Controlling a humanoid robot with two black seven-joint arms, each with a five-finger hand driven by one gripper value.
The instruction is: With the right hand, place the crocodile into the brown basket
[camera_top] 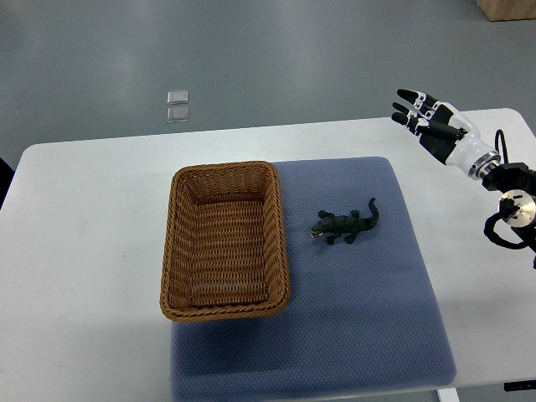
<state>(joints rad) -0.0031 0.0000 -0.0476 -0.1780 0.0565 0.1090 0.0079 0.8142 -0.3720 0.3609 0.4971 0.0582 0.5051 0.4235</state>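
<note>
A small dark green toy crocodile [345, 224] lies on the blue mat [368, 318], just right of the brown wicker basket [177, 243], head toward the basket. The basket holds nothing. My right hand [421, 115] hovers at the upper right over the table's far edge, well above and right of the crocodile, fingers stretched out and holding nothing. Its arm comes in from the right edge. A bit of the left arm shows at the left edge.
The white table [84, 251] carries the mat and basket. Two small clear squares [177, 105] lie on the grey floor beyond the table. A wooden object [507, 8] sits at the top right corner.
</note>
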